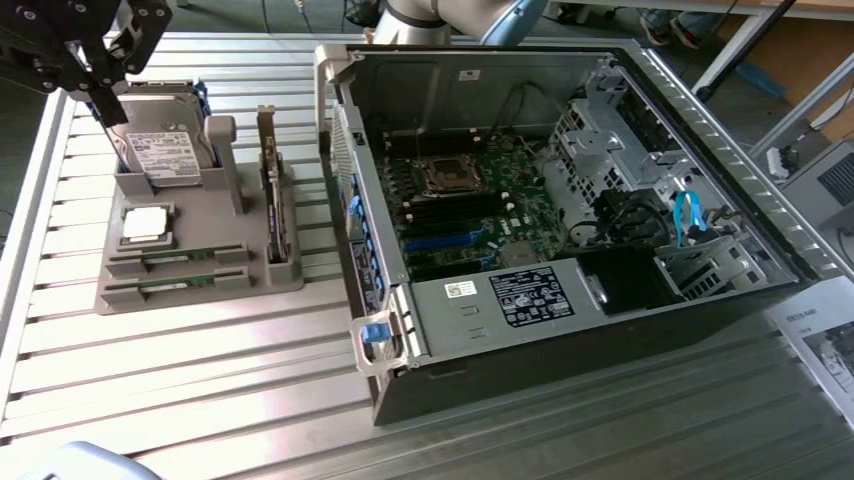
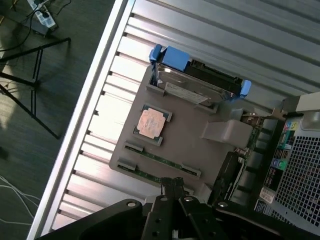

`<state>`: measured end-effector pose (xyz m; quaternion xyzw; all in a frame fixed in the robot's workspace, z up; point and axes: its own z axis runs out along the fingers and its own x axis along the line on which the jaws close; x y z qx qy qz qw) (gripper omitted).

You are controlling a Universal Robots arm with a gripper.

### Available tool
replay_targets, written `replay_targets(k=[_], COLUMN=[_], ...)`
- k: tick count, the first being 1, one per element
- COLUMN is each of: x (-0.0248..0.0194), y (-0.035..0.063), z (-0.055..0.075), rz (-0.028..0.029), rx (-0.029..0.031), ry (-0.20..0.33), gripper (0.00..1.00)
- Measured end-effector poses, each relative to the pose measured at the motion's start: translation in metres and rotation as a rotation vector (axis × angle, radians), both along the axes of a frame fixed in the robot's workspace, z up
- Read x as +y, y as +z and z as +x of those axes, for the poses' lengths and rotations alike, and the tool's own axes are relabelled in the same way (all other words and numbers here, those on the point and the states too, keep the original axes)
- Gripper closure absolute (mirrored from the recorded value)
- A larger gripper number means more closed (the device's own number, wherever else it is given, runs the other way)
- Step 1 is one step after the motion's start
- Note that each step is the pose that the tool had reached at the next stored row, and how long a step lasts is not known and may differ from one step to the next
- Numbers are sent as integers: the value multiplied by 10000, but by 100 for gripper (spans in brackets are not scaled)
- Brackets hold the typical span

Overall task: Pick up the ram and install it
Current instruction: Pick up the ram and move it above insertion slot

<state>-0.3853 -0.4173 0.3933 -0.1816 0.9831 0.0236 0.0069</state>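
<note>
Fingers (image 1: 110, 110) together, nothing clamped between them.

Exterior view: they hang high over the hard drive (image 1: 167, 150), which stands upright at the back of the grey holder (image 1: 200, 228) on the exterior view's left. Ram (image 1: 178, 257) stands on edge in its slot at the front of the holder, just in front of the processor chip (image 1: 144, 222). Second ram stick (image 1: 171, 287) sits parallel in the next slot, at the holder's front edge. Expansion card (image 1: 274, 200) stands on edge along the holder's side nearest the PC case (image 1: 414, 85). Case lies open on the slatted tabletop (image 1: 200, 380), motherboard exposed.

Wrist view: fingers (image 2: 173, 184) closed tip to tip, empty, with the tip overlapping the second ram stick (image 2: 142, 175) in the picture. Can't tell height above it from here. Ram (image 2: 160, 159) is seated between that stick and the processor chip (image 2: 151, 122). Hard drive (image 2: 195, 87) with blue rails is at the far end of the holder (image 2: 185, 135). Expansion card (image 2: 227, 170) stands in the holder, on the side next to the case's perforated rear (image 2: 295, 165). Tabletop (image 2: 240, 35) slats run beyond.
</note>
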Motion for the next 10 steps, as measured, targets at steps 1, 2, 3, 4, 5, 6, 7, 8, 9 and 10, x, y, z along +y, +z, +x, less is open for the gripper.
replay_targets(k=[1, 2, 3, 4, 5, 6, 7, 8, 9, 10], x=[0, 0, 0, 0, 0, 0, 0, 0, 0, 0], y=[0, 0, 0, 0, 0, 0, 0, 0, 0, 0], z=[0, 0, 0, 0, 0, 0, 0, 0, 0, 0], rz=[0, 0, 0, 0, 0, 0, 0, 0, 0, 0], rx=[0, 0, 0, 0, 0, 0, 0, 0, 0, 0], ry=[107, 210, 315, 423, 529, 631, 739, 845, 947, 1059], gripper=[90, 90, 90, 90, 90, 90, 90, 90, 90, 90])
